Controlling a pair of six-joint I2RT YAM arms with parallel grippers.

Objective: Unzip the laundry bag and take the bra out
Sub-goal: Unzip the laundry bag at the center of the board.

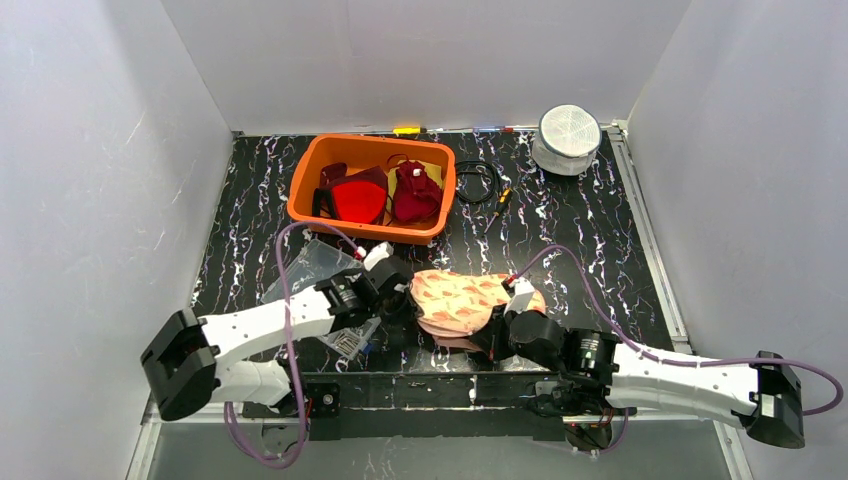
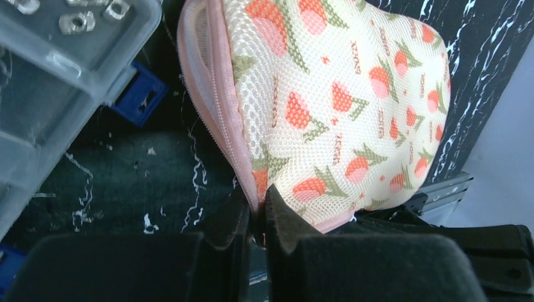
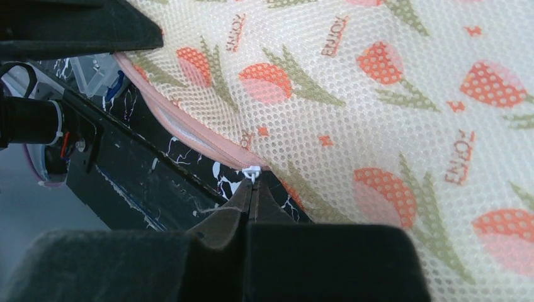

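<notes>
Our left claw (image 2: 257, 214) pinches the bag (image 2: 352, 94) at nine o'clock; right claw (image 3: 250, 192) pinches the zip pull (image 3: 252, 170). The zip (image 2: 217, 100) seems partly open, bra unseen.

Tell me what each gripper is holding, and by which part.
The left gripper pinches the laundry bag by its pink zipper seam, near the lower end. The right gripper pinches the bag's white zipper pull.
</notes>
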